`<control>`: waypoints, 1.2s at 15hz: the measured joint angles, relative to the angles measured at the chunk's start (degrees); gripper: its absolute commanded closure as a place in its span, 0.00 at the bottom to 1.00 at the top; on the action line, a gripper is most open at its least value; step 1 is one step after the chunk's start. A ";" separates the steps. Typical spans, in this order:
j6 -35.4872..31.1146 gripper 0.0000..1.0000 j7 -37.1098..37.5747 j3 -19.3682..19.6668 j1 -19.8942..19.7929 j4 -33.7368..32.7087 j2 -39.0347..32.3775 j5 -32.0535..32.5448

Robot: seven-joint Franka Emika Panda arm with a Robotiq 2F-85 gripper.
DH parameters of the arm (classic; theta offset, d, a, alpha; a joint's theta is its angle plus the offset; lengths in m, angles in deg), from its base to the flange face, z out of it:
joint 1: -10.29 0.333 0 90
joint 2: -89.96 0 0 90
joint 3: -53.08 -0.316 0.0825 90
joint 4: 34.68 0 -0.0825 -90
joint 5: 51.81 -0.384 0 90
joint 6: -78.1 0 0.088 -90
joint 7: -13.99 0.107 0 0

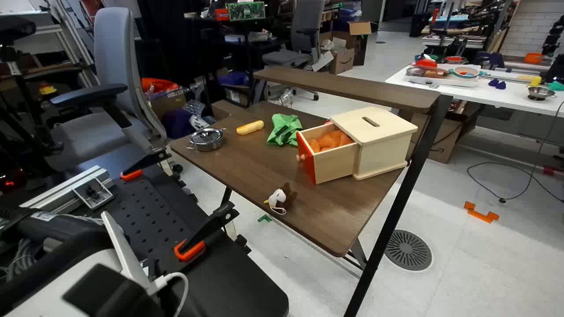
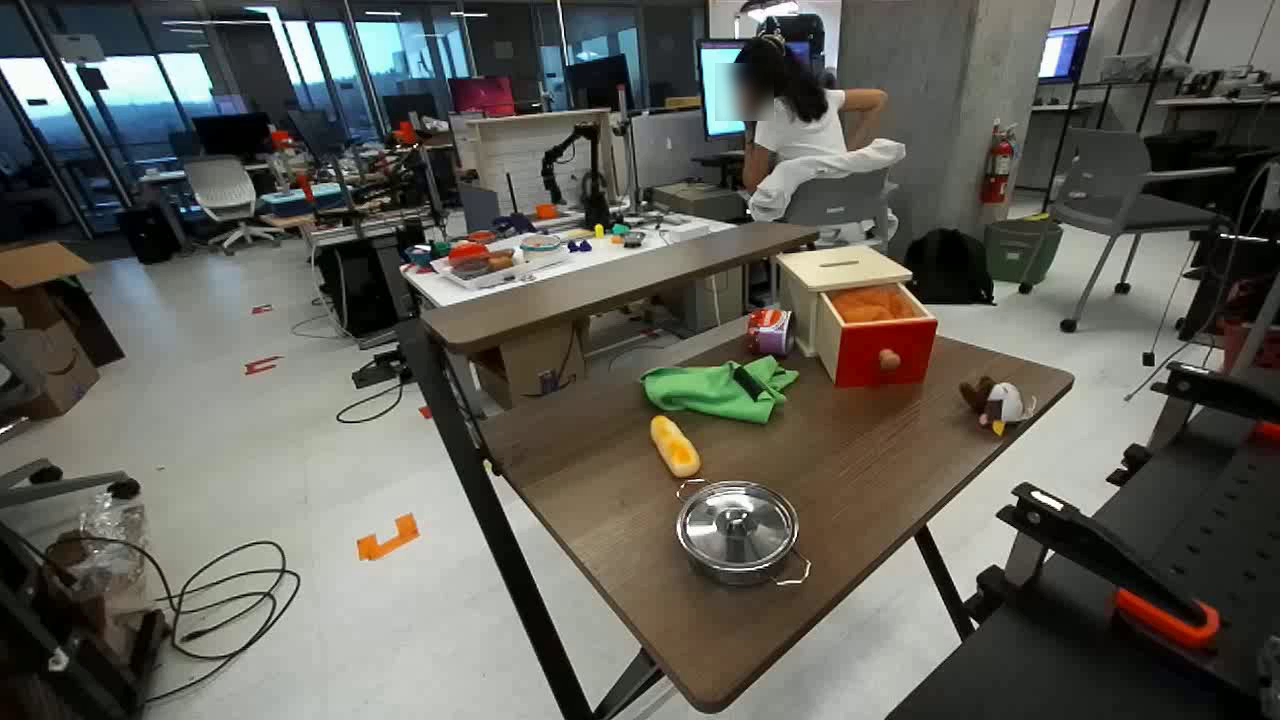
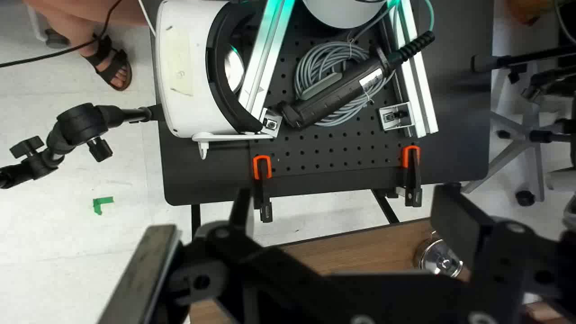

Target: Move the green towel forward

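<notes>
The green towel (image 1: 282, 125) lies crumpled on the brown table (image 1: 255, 160), between a yellow bread-like roll and a wooden box. In an exterior view the towel (image 2: 705, 390) spreads behind the roll. A small dark item (image 2: 747, 380) rests on it. The towel is out of view in the wrist view. My gripper (image 3: 344, 202) shows only in the wrist view. Its two fingers are wide apart with nothing between them. It is high above the table and apart from the towel. The arm does not show in the exterior views.
The wooden box (image 1: 381, 143) has its red-fronted drawer (image 2: 880, 350) pulled out, with orange stuff inside. A lidded pot (image 2: 738, 530), the yellow roll (image 2: 675, 447), a bird toy (image 1: 278, 200) and a red-purple can (image 2: 770, 332) stand around. A raised shelf (image 1: 343, 86) runs along one table side.
</notes>
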 measured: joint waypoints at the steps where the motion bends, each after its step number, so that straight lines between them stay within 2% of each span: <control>1: -0.03 0.00 0.00 0.00 0.00 -0.04 0.00 0.00; 7: -1.29 0.00 1.03 0.07 -0.05 0.01 0.01 -0.99; 11: -9.67 0.00 7.83 -0.42 -0.07 1.40 -0.42 -7.36; 14: -17.94 0.00 13.63 -3.25 -0.02 2.81 -3.29 -9.82; 18: -28.32 0.00 22.37 -10.11 0.81 3.03 -12.23 -10.01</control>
